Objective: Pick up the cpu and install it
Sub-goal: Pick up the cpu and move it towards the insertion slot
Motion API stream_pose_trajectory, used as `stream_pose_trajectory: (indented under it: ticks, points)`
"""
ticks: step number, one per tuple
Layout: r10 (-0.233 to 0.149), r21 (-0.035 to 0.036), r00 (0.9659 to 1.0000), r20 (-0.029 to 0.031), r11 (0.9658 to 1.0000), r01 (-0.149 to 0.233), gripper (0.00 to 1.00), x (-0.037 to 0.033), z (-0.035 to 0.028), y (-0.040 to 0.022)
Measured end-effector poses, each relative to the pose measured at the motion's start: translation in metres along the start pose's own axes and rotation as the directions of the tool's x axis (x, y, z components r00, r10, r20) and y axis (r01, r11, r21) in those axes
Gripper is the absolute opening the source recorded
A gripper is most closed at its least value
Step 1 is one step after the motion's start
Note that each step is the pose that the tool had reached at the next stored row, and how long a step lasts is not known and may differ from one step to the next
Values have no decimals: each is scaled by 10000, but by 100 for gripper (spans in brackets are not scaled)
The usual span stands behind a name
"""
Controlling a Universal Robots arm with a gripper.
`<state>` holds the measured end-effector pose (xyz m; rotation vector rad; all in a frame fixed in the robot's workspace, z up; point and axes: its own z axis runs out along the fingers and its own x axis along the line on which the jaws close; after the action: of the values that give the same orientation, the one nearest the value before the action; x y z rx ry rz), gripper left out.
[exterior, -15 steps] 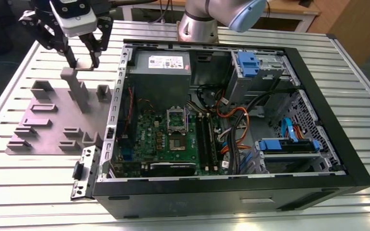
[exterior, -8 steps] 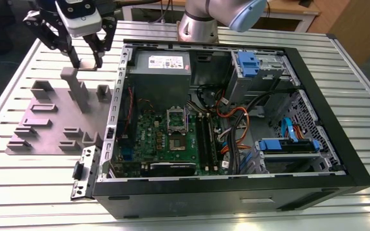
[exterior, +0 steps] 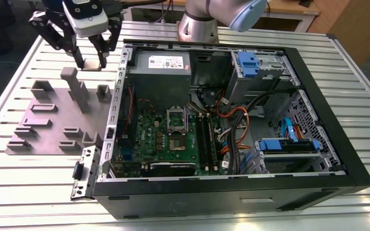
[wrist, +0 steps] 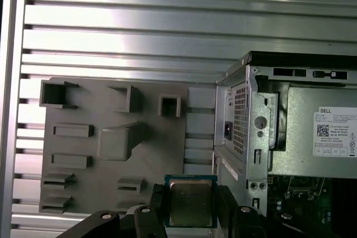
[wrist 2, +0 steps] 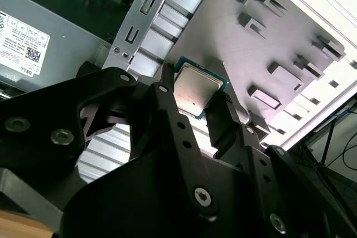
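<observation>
Gripping: the gripper [exterior: 90, 65] has its two black fingers closed onto opposite edges of the cpu [wrist 2: 196, 88], as both wrist views show.
Cpu place: between the fingers, just outside the open computer case [exterior: 236, 199], off its power-supply corner.
Writing: a white printed label [exterior: 167, 61] with a code square, on the gray power supply [exterior: 162, 84] inside the case.
Surface: a ribbed metal table [exterior: 365, 96] under the case, with a gray molded tray [exterior: 50, 120] beside the case.
Room: wooden furniture [exterior: 346, 24] beyond the case.
</observation>
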<state>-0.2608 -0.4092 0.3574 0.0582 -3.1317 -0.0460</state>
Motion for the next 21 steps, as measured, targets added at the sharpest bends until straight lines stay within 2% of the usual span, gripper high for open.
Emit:
stream_pose_trajectory:
  ticks: [21]
  points:
    - [5,1,10000,0,10000,-5,47,-240,-2,-11]
